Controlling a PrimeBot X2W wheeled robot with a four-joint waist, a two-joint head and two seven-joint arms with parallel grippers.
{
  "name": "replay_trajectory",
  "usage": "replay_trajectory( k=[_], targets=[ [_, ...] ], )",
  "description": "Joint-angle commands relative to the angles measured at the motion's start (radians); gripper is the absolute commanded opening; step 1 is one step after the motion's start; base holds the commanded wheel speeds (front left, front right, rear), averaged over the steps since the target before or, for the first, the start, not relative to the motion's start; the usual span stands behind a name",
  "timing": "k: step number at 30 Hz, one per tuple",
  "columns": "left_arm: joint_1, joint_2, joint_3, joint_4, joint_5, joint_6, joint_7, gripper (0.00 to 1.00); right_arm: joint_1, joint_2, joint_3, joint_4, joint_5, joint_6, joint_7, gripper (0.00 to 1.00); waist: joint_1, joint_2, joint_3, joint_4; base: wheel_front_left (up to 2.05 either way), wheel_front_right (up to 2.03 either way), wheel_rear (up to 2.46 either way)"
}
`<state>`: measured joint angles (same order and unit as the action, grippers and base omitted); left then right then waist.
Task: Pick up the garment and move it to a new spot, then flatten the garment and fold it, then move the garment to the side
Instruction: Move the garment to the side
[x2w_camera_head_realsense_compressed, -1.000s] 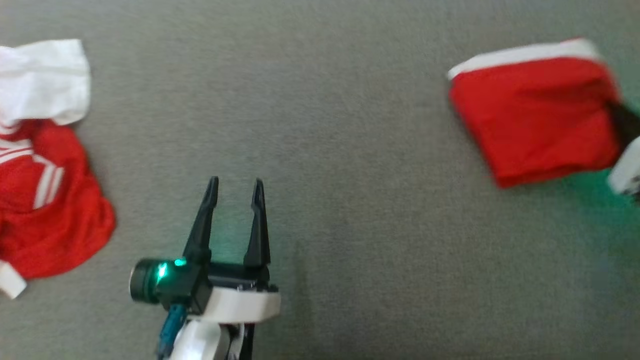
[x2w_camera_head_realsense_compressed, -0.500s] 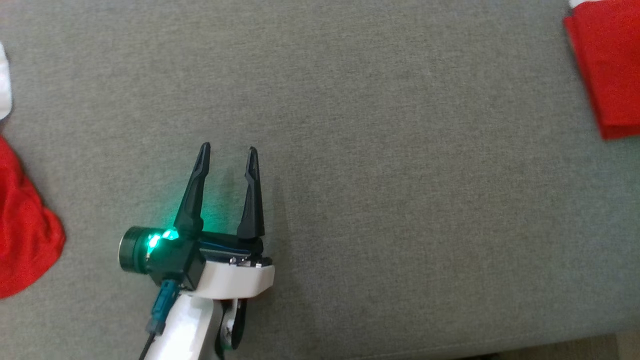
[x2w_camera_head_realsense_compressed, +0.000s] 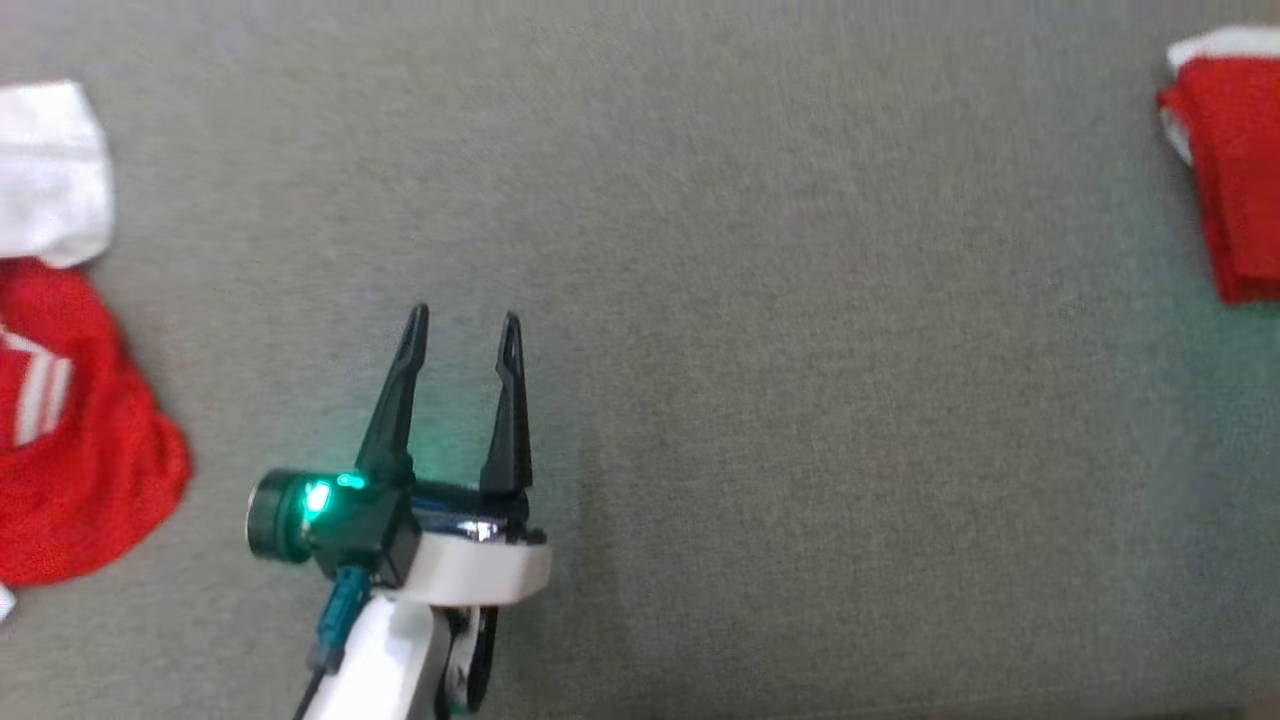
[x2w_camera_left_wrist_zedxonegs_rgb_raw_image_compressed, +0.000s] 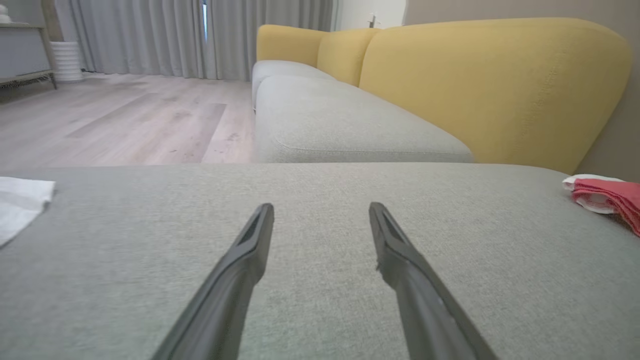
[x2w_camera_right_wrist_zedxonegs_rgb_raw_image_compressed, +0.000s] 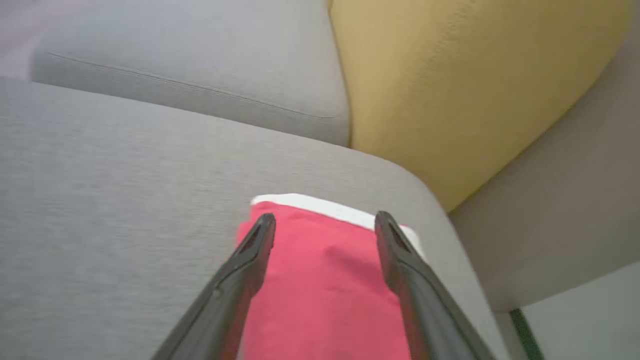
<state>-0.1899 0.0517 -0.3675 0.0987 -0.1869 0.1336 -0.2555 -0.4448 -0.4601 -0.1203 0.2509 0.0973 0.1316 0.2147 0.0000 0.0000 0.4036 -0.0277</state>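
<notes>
- Far left: crumpled red-and-white garment (x2w_camera_head_realsense_compressed: 80, 450), untouched.
- Mid-left: left gripper (x2w_camera_head_realsense_compressed: 464, 315) has its fingers apart and empty over the bare sofa cushion (x2w_camera_head_realsense_compressed: 800, 400).
- Far right: folded garment (x2w_camera_head_realsense_compressed: 1235, 170) lies at the cushion's edge, with the right gripper (x2w_camera_right_wrist_zedxonegs_rgb_raw_image_compressed: 325, 216) spread above it, not clamped.
- The side-move looks done. You lift straight off and don't drag the fold.
- Count: two garments, two grippers.

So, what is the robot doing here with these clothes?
The robot's right jaws stand open over the folded red garment, which lies at the right end of the grey sofa seat. The left jaws, also open, hover above bare cushion. Crumpled red and white clothing lies at the left.
</notes>
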Motion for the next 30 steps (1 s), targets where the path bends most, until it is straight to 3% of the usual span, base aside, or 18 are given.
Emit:
replay_trajectory(
  k=[1,9,15,19,25,30],
  targets=[
    [0.021,-0.001,0.02,-0.022,-0.005,0.008,-0.006,1.0,0.033,-0.009,0.014,-0.036,0.004,-0.001,-0.014,1.0,0.0,0.0,-0.068,0.035,0.0,0.0,0.0],
    [0.14,-0.001,0.022,0.031,-0.015,0.031,-0.006,1.0,0.206,0.212,0.162,0.009,0.098,-0.001,-0.154,1.0,0.0,0.0,-0.285,0.093,0.0,0.0,0.0],
    [0.213,-0.001,0.039,0.058,-0.026,0.05,-0.006,1.0,0.324,0.312,0.255,0.083,0.173,-0.001,-0.298,1.0,0.0,0.0,-0.415,0.127,0.0,0.0,0.0],
    [0.255,0.001,0.061,0.037,-0.006,0.063,-0.006,1.0,0.368,0.337,0.287,0.115,0.209,-0.001,-0.417,1.0,0.0,0.0,-0.457,0.13,0.0,0.0,0.0],
    [0.313,0.002,0.098,-0.011,0.022,0.057,-0.006,1.0,0.414,0.345,0.28,0.153,0.174,-0.001,-0.473,1.0,0.0,0.0,-0.499,0.121,0.0,0.0,0.0],
    [0.374,0.001,0.123,-0.031,0.04,0.043,-0.006,1.0,0.507,0.382,0.213,0.042,0.11,-0.001,-0.476,1.0,0.0,0.0,-0.533,0.117,0.0,0.0,0.0]
  ],
)
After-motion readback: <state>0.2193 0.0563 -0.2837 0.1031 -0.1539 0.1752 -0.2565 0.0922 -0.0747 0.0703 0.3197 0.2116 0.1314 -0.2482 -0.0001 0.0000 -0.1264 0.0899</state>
